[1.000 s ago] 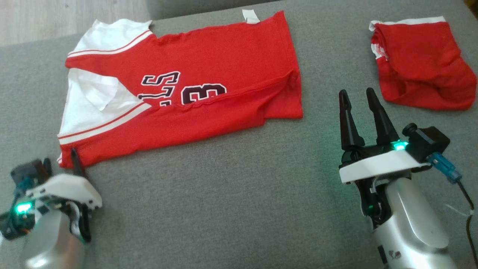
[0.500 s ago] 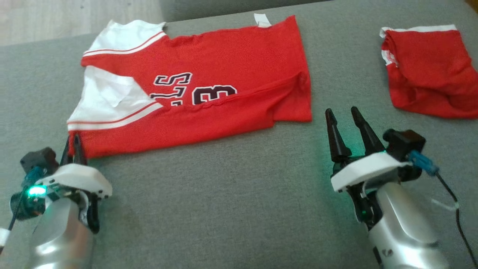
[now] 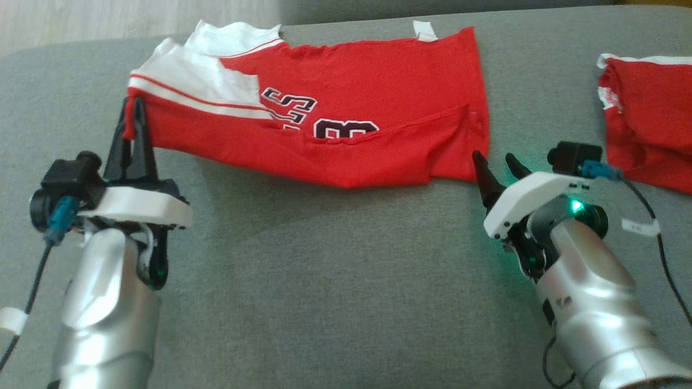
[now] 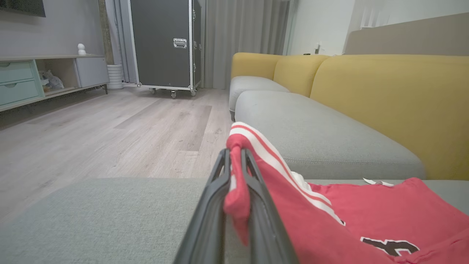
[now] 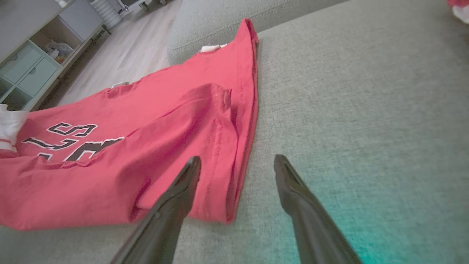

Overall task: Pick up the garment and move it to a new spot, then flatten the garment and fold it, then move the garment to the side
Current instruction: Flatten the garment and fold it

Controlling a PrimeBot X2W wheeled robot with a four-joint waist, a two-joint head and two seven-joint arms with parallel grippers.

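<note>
The red jersey [image 3: 346, 127], with white sleeves and dark lettering, lies stretched across the upper middle of the head view on the grey sofa cushion [image 3: 324, 281]. At the left of that frame the left gripper [image 3: 133, 108] has its jaws pressed together on the jersey's near left corner, red hem beside a white striped band. The left wrist view shows that cloth pinched between the two dark fingers, held up off the cushion and draping down toward the lower right. At the lower right of the jersey the right gripper [image 3: 494, 160] has its jaws spread, with nothing between them. Its tips are just beside the near right corner. Whether they touch the cloth I cannot tell. A second red garment [image 3: 649, 135] with white trim lies folded at the right edge, apart from the jersey.
</note>
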